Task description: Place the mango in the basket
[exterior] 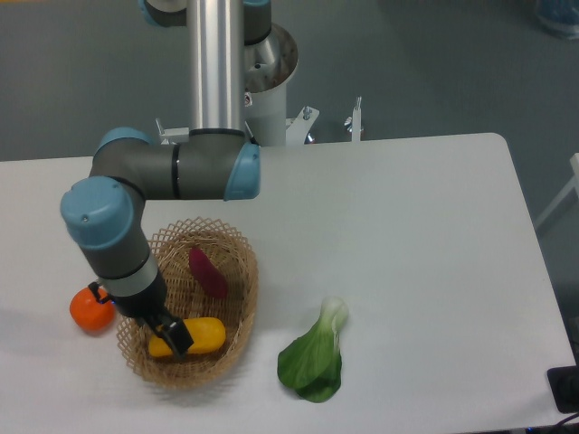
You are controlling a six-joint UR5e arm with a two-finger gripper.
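Most of the task looks done: the mango (201, 336) lies inside the basket (242, 282), lower left of the frame. The gripper (177, 338) fingers are open; release is done.

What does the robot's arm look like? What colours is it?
The robot arm is made of chunky grey tubes joined by rounded elbows with light blue caps. A long shiny silver tube runs up to the top of the picture. At its tip sits a small black gripper, below a pale grey band. No markings can be made out.
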